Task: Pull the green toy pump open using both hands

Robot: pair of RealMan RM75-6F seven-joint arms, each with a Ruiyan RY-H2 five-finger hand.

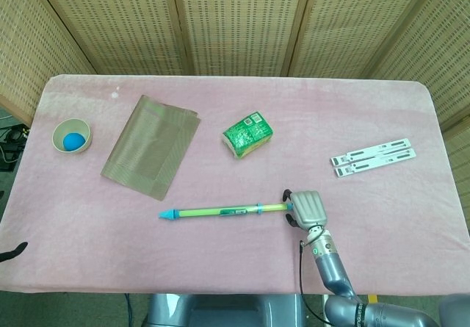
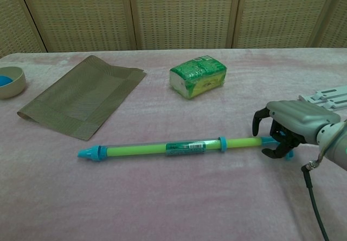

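Observation:
The green toy pump (image 1: 220,211) lies flat on the pink cloth, its blue nozzle pointing left and its green rod drawn partly out to the right. In the chest view the pump (image 2: 184,147) ends in a blue T-handle (image 2: 277,142). My right hand (image 1: 308,206) sits low on the cloth at that end. Its fingers (image 2: 259,121) curl over the handle, with the thumb beneath, so my right hand (image 2: 290,122) grips it. Of my left hand only a dark tip (image 1: 15,251) shows at the table's lower left edge.
A brown woven mat (image 1: 152,145) lies at the back left, with a small bowl (image 1: 71,136) holding a blue ball beside it. A green packet (image 1: 248,134) sits behind the pump. White plastic strips (image 1: 373,156) lie to the right. A black cable (image 2: 317,197) hangs from my right wrist.

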